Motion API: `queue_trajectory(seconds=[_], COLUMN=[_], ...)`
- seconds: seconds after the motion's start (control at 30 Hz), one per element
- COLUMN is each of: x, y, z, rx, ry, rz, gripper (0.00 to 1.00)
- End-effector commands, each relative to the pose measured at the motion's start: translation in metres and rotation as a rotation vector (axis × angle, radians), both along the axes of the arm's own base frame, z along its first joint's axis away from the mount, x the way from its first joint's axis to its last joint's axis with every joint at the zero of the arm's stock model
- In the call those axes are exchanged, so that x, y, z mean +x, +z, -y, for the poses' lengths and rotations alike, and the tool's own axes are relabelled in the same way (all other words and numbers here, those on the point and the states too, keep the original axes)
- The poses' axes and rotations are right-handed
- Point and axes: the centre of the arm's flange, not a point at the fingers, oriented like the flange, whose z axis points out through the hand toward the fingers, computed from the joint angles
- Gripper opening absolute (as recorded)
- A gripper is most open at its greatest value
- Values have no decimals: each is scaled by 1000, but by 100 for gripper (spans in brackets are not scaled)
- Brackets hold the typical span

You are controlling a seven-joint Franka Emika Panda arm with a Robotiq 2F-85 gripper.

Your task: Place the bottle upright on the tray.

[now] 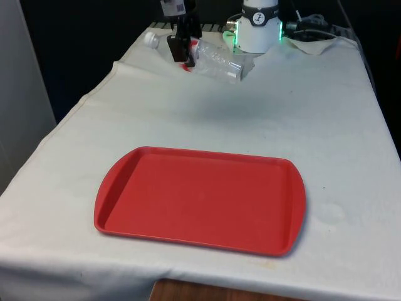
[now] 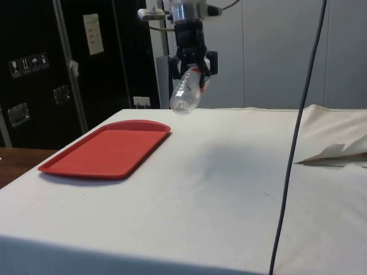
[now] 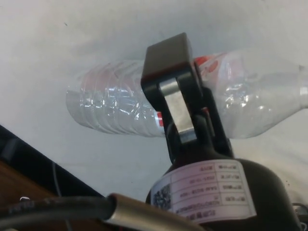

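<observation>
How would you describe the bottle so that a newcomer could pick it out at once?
Look past the red tray to the table's far end. There the gripper holds the bottle in the air: clear, ribbed plastic with a red label, lying tilted rather than upright.

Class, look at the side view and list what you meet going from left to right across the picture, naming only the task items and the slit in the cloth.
Red tray → clear bottle held tilted in the gripper → rumpled slit in the cloth.
</observation>
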Motion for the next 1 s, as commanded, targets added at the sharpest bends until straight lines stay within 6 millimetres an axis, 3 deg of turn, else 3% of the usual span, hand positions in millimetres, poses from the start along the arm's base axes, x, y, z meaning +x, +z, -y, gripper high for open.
queue_trajectory(seconds=[0.0,0.97], x=[0,3], y=[2,-6], z=[0,6], rx=[0,-19], ry=[10,213], rz=[19,81], gripper=[33,33])
